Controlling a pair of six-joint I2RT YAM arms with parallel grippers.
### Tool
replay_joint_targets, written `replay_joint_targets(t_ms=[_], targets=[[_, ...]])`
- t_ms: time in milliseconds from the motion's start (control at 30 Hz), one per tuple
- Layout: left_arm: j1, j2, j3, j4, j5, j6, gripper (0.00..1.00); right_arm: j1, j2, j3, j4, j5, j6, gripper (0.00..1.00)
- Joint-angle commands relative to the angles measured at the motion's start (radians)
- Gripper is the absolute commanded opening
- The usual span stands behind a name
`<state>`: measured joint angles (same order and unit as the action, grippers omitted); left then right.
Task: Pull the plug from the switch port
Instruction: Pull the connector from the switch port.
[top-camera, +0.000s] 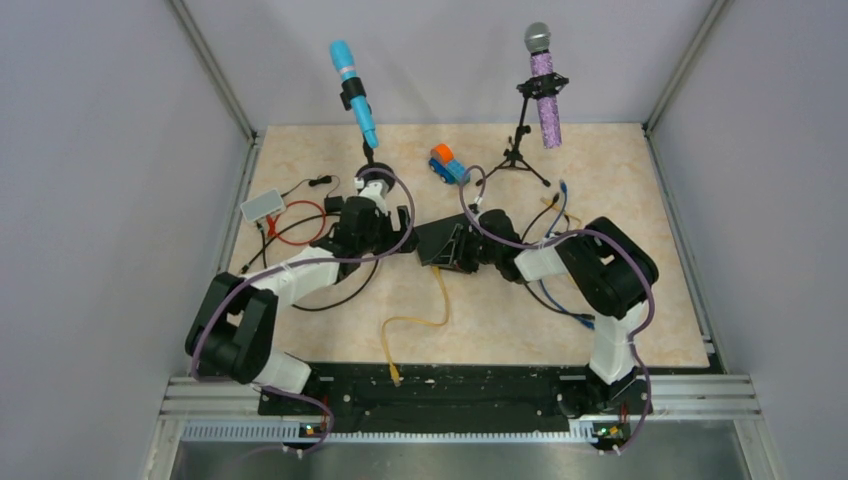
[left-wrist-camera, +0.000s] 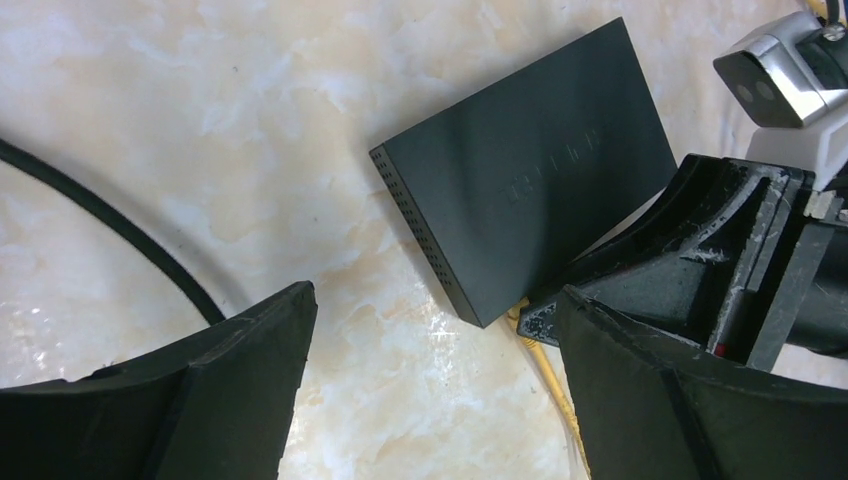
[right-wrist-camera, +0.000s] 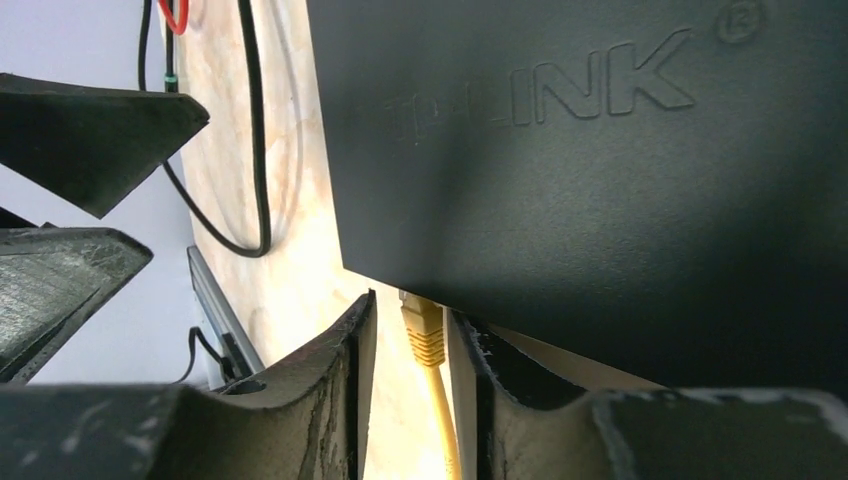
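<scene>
At the middle of the marble-patterned table (top-camera: 650, 200), a flat black box (top-camera: 437, 240) lies between our two arms. The plug (right-wrist-camera: 425, 333) of a yellow cable (top-camera: 420, 319) is seated in the port (right-wrist-camera: 417, 297) on the box's near edge.

The right gripper (right-wrist-camera: 412, 305) reaches in from the right at table level, its two fingers (right-wrist-camera: 340, 370) drawn narrow and standing on either side of the plug. A strip of lit table shows between one finger and the plug, so we see them bracketing it, not clenched on it. The left gripper (left-wrist-camera: 435, 295) hangs beside the box's left end, apart from it, with its fingers (left-wrist-camera: 240, 390) spread wide and grasping nothing.

From the port the yellow cable runs toward the arms' bases, curls, and ends loose by the black rail (top-camera: 450, 385) at the near edge. A black cable (left-wrist-camera: 100, 215) crosses the table left of the box.

At the back stand a blue microphone (top-camera: 352, 90) and a purple microphone (top-camera: 545, 95) on a tripod (top-camera: 515, 160), with a small orange and blue toy car (top-camera: 447, 163) between them. A small white box (top-camera: 262, 206) lies at the far left, wires trailing from it.
</scene>
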<state>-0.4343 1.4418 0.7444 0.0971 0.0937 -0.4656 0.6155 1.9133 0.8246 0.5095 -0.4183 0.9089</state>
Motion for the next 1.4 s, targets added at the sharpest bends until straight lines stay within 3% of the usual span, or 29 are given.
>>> replay_joint_targets(t_ms=[0, 267, 600, 867, 1200, 1367], targets=[[0.004, 0.083, 0.077, 0.01, 0.074, -0.012, 0.92, 0.014, 0.035, 0.008, -0.018, 0.072, -0.031, 0.3], [0.002, 0.217, 0.133, 0.003, 0.111, -0.065, 0.84, 0.012, 0.041, 0.007, -0.023, 0.081, -0.032, 0.0], [-0.003, 0.306, 0.159, 0.012, 0.137, -0.108, 0.79, 0.009, 0.036, 0.0, -0.011, 0.053, -0.034, 0.0], [-0.02, 0.361, 0.155, 0.019, 0.124, -0.152, 0.65, 0.009, 0.01, -0.004, -0.033, -0.001, -0.055, 0.0], [-0.026, 0.436, 0.188, -0.033, 0.065, -0.208, 0.27, 0.008, -0.028, -0.022, -0.067, -0.075, -0.073, 0.0], [-0.025, 0.45, 0.191, -0.061, 0.029, -0.232, 0.23, 0.007, -0.041, -0.039, -0.102, -0.134, -0.1, 0.0]])
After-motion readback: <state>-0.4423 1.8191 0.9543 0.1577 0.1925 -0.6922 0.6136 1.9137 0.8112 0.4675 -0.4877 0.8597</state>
